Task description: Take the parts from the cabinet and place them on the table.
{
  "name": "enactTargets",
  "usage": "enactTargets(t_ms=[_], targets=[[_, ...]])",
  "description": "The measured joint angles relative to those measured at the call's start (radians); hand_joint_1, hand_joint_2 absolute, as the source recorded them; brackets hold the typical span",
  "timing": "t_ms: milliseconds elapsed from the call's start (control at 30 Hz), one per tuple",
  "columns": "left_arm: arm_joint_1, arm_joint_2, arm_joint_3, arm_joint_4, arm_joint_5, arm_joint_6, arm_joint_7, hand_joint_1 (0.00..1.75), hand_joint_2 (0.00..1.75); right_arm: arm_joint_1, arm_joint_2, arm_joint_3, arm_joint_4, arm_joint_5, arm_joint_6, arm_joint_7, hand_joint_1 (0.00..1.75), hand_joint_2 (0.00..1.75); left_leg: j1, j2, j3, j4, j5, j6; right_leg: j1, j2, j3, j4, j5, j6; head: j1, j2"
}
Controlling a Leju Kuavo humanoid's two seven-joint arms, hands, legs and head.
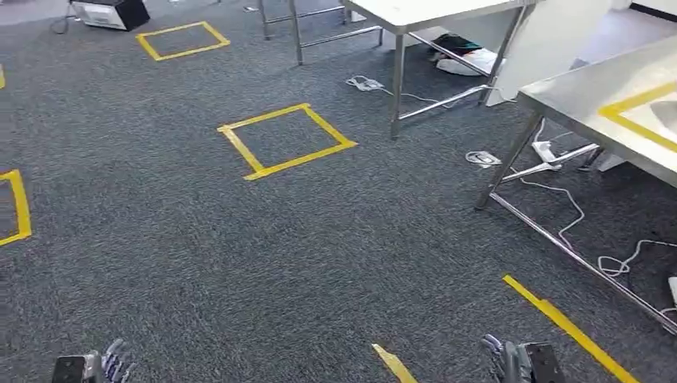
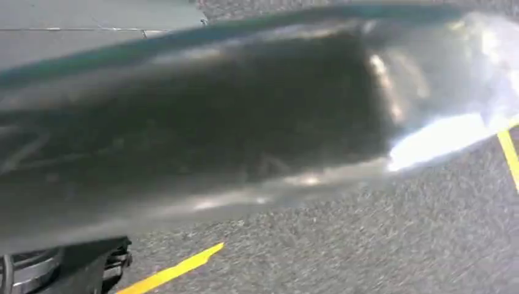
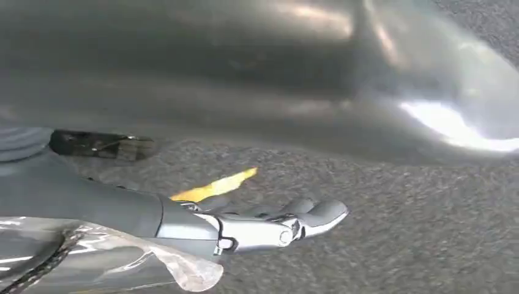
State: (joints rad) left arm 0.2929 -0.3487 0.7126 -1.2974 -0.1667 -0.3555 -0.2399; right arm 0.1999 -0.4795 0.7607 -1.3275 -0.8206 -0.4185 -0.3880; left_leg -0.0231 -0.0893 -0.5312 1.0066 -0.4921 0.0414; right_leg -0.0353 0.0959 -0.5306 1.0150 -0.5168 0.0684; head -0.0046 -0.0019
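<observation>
Both hands (image 1: 104,367) (image 1: 511,361) hang empty over carpet (image 1: 239,255)

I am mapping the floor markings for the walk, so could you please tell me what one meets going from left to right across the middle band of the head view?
Partial yellow tape square at the left edge → full yellow tape square → coiled white cable → steel table with yellow tape.

Two tables (image 1: 595,104) standing at the floor's far right, cables (image 1: 559,187) lying beneath. Taped square (image 1: 285,140) mid-floor, another (image 1: 182,40) behind it toward the far left corner.
</observation>
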Motion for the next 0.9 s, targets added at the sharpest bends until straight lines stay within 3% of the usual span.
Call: enactTargets(t_ms=[33, 100, 133, 167, 200, 233, 300, 333, 367, 433, 467, 500, 567, 633, 667, 700, 733, 800, 833, 867, 900], targets=[[-0.001, 0.001, -0.002, 0.000, 0.000, 0.000, -0.001, 0.00, 0.00, -0.001, 0.000, -0.002, 0.000, 0.001, 0.000, 0.000, 0.00, 0.00, 0.003, -0.012, -0.014, 0.008, 0.001, -0.004, 0.000, -0.009, 0.012, -0.006, -0.010, -0.011, -0.005, 0.000], [0.003, 0.001, -0.002, 0.000, 0.000, 0.000, 0.000, 0.00, 0.00, 0.004, 0.001, -0.005, 0.001, 0.001, 0.001, 0.000, 0.00, 0.00, 0.009, -0.034, -0.029, 0.009, 0.011, -0.016, 0.006, -0.031, 0.003, -0.003, -0.007, -0.022, -0.003, 0.000], [0.005, 0.002, -0.002, 0.000, 0.000, 0.001, 0.000, 0.00, 0.00, 0.004, 0.002, -0.005, 0.001, 0.002, 0.001, 0.000, 0.00, 0.00, 0.009, -0.046, -0.032, 0.012, 0.010, -0.020, 0.002, -0.042, 0.005, -0.009, -0.003, -0.028, -0.002, 0.000], [0.007, 0.002, -0.002, 0.000, 0.000, 0.001, -0.001, 0.00, 0.00, 0.001, 0.004, -0.006, 0.001, 0.001, 0.002, 0.000, 0.00, 0.00, 0.010, -0.020, -0.034, 0.024, -0.001, -0.023, 0.000, -0.059, 0.008, -0.013, 0.001, -0.036, -0.002, 0.000], [0.005, 0.002, -0.002, 0.000, 0.000, 0.001, -0.001, 0.00, 0.00, 0.001, 0.004, -0.008, 0.001, 0.002, 0.002, -0.001, 0.00, 0.00, 0.009, 0.030, -0.056, 0.066, -0.032, -0.031, 0.001, -0.071, 0.009, -0.015, 0.000, -0.044, -0.011, 0.000], [0.002, 0.002, -0.002, 0.000, 0.000, 0.001, -0.001, 0.00, 0.00, 0.003, 0.005, -0.009, 0.001, 0.003, 0.002, -0.001, 0.00, 0.00, 0.013, 0.058, -0.092, 0.140, -0.072, -0.037, 0.004, -0.087, 0.008, -0.015, -0.001, -0.048, -0.011, 0.000], [0.000, 0.002, -0.005, 0.000, 0.000, 0.002, -0.001, 0.00, 0.00, 0.009, 0.005, -0.009, 0.002, 0.004, 0.003, -0.001, 0.00, 0.00, 0.021, 0.077, -0.167, 0.293, -0.133, -0.046, 0.007, -0.120, 0.007, -0.014, -0.003, -0.050, -0.010, 0.000], [0.001, 0.002, -0.005, 0.000, 0.000, 0.003, -0.001, 0.00, 0.00, 0.009, 0.005, -0.010, 0.003, 0.005, 0.003, 0.000, 0.00, 0.00, 0.026, 0.079, -0.181, 0.322, -0.132, -0.049, 0.007, -0.133, 0.007, -0.014, -0.004, -0.050, -0.011, 0.000], [0.004, 0.002, -0.005, 0.000, 0.000, 0.003, -0.001, 0.00, 0.00, 0.008, 0.006, -0.012, 0.004, 0.005, 0.003, 0.000, 0.00, 0.00, 0.030, 0.081, -0.171, 0.305, -0.110, -0.051, 0.007, -0.146, 0.008, -0.014, -0.006, -0.049, -0.011, 0.000], [0.005, 0.003, -0.006, 0.000, 0.000, 0.006, -0.004, 0.00, 0.00, 0.008, 0.008, -0.015, 0.004, 0.011, 0.005, 0.001, 0.00, 0.00, 0.035, 0.094, -0.096, 0.157, -0.027, -0.051, 0.006, -0.170, 0.014, -0.014, -0.009, -0.044, -0.011, 0.000], [0.004, 0.003, -0.008, 0.000, 0.000, 0.010, -0.009, 0.00, 0.00, 0.008, 0.009, -0.018, 0.004, 0.016, 0.006, 0.002, 0.00, 0.00, 0.035, 0.121, -0.051, 0.073, 0.008, -0.049, 0.006, -0.180, 0.018, -0.014, -0.012, -0.039, -0.011, 0.000], [0.002, 0.003, -0.011, 0.001, -0.002, 0.013, -0.013, 0.00, 0.00, 0.010, 0.009, -0.022, 0.004, 0.020, 0.008, 0.004, 0.00, 0.00, 0.025, 0.167, -0.028, 0.028, -0.007, -0.051, 0.011, -0.190, 0.020, -0.014, -0.016, -0.031, -0.011, 0.000], [0.000, 0.003, -0.017, 0.001, -0.004, 0.016, -0.020, 0.00, 0.00, 0.011, 0.009, -0.029, 0.004, 0.026, 0.010, 0.008, 0.00, 0.00, 0.020, 0.144, -0.033, 0.024, -0.005, -0.035, 0.012, -0.206, 0.017, -0.016, -0.019, -0.017, -0.008, 0.000], [0.006, 0.004, -0.017, 0.001, -0.006, 0.022, -0.022, 0.00, 0.00, 0.009, 0.013, -0.037, 0.003, 0.031, 0.011, 0.011, 0.00, 0.00, 0.015, 0.122, -0.037, 0.019, -0.003, -0.022, 0.008, -0.227, 0.035, -0.023, -0.019, -0.004, -0.010, 0.000], [0.007, 0.005, -0.017, 0.001, -0.008, 0.022, -0.023, 0.00, 0.00, 0.011, 0.014, -0.041, 0.001, 0.032, 0.012, 0.012, 0.00, 0.00, 0.022, 0.111, -0.023, 0.007, 0.005, -0.010, 0.001, -0.215, 0.027, -0.018, -0.029, 0.004, -0.009, 0.000], [0.008, 0.005, -0.019, 0.001, -0.008, 0.023, -0.026, 0.00, 0.00, 0.012, 0.014, -0.043, 0.001, 0.035, 0.013, 0.013, 0.00, 0.00, 0.021, 0.105, -0.023, 0.006, 0.007, -0.006, 0.001, -0.159, 0.017, 0.010, -0.052, 0.003, -0.005, 0.000], [0.006, 0.008, -0.022, 0.001, -0.008, 0.030, -0.030, 0.00, 1.75, 0.014, 0.015, -0.047, 0.000, 0.042, 0.015, 0.016, 0.00, 0.00, 0.020, 0.095, -0.025, 0.006, 0.008, 0.000, 0.003, -0.123, -0.017, 0.079, -0.090, -0.001, -0.002, 0.000], [0.005, 0.009, -0.037, 0.001, 0.021, 0.029, -0.035, 0.00, 1.75, 0.028, 0.016, -0.060, 0.000, 0.059, 0.026, 0.027, 0.00, 0.00, 0.013, 0.072, -0.027, 0.006, 0.008, 0.008, 0.008, -0.100, -0.102, 0.241, -0.153, -0.005, -0.002, 0.000], [0.004, 0.009, -0.040, 0.001, 0.093, 0.008, -0.012, 0.00, 1.75, 0.036, 0.020, -0.071, 0.001, 0.069, 0.041, 0.032, 0.00, 1.75, 0.010, 0.063, -0.026, 0.007, 0.007, 0.010, 0.011, -0.097, -0.137, 0.296, -0.161, -0.008, -0.002, 0.000], [0.004, 0.010, -0.042, 0.000, 0.149, 0.004, 0.014, 0.00, 1.75, 0.041, 0.026, -0.082, 0.002, 0.069, 0.056, 0.039, 0.00, 1.75, 0.007, 0.056, -0.023, 0.007, 0.005, 0.013, 0.014, -0.097, -0.146, 0.295, -0.141, -0.011, -0.003, 0.000], [0.006, 0.011, -0.048, -0.004, 0.179, 0.013, 0.037, 0.00, 1.75, 0.043, 0.032, -0.095, 0.005, 0.066, 0.071, 0.050, 0.00, 1.75, 0.006, 0.049, -0.020, 0.007, 0.004, 0.014, 0.017, -0.097, -0.135, 0.250, -0.098, -0.015, -0.002, 0.000]])
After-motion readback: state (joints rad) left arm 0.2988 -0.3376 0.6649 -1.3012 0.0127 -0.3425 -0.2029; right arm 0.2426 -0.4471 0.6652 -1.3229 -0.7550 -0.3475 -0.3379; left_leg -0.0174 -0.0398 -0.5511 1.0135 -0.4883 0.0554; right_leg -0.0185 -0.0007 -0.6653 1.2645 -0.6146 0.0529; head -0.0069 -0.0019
